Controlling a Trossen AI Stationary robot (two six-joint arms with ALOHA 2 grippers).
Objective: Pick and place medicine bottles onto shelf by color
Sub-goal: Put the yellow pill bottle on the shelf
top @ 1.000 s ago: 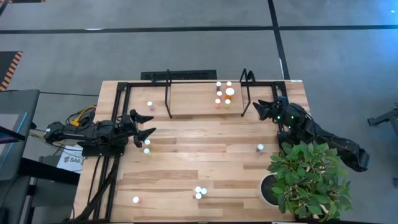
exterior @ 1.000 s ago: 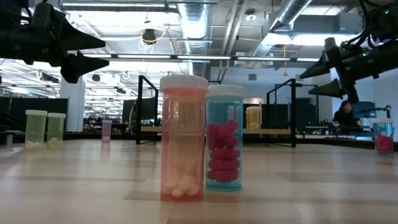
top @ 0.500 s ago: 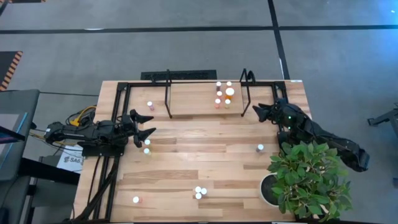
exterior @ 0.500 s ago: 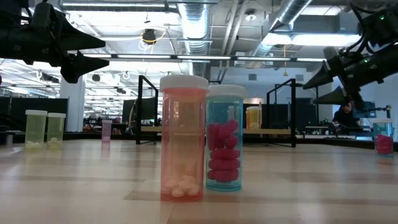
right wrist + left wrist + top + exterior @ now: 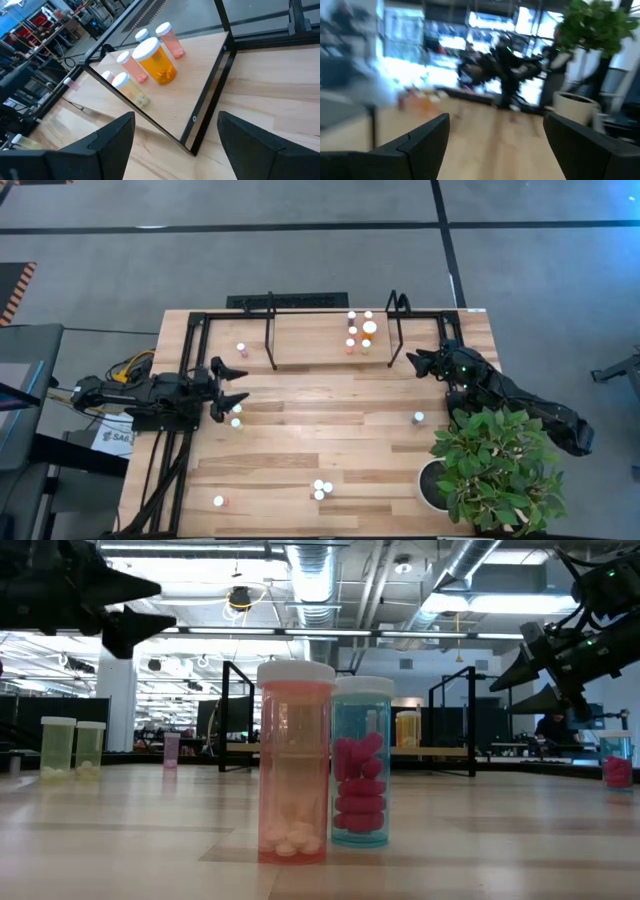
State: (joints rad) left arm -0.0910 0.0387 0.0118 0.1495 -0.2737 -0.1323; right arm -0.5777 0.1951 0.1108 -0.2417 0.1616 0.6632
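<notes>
The left gripper (image 5: 228,395) hangs over the table's left side with its fingers spread wide and nothing between them, and the two yellowish bottles (image 5: 236,415) stand just beside and slightly below its tips, on the bare planks rather than on the shelf (image 5: 310,340). The risk here, as I judge it, is that those two bottles stand touching or nearly so: a wide pincer coming down on one could nudge its neighbour over, and a toppled bottle would roll across the planks. The right gripper (image 5: 424,361) is also open and empty, held just off the shelf's right hoop (image 5: 397,330); its wrist view looks across the black frame at the cluster already on the shelf, a large orange bottle (image 5: 152,61) with pink bottles (image 5: 171,39) around it and a pale one (image 5: 127,87) close by. Any reach into that cluster could catch the frame tubing or knock the packed bottles together. A lone bottle (image 5: 418,418) stands on the table near the plant (image 5: 495,465), whose leaves could hide it or brush the right arm. A pink bottle and a blue bottle (image 5: 361,760) stand together near the front edge, well apart from both pincers, another (image 5: 218,501) at the front left, and one (image 5: 241,348) sits alone on the table to the left of the shelf.
</notes>
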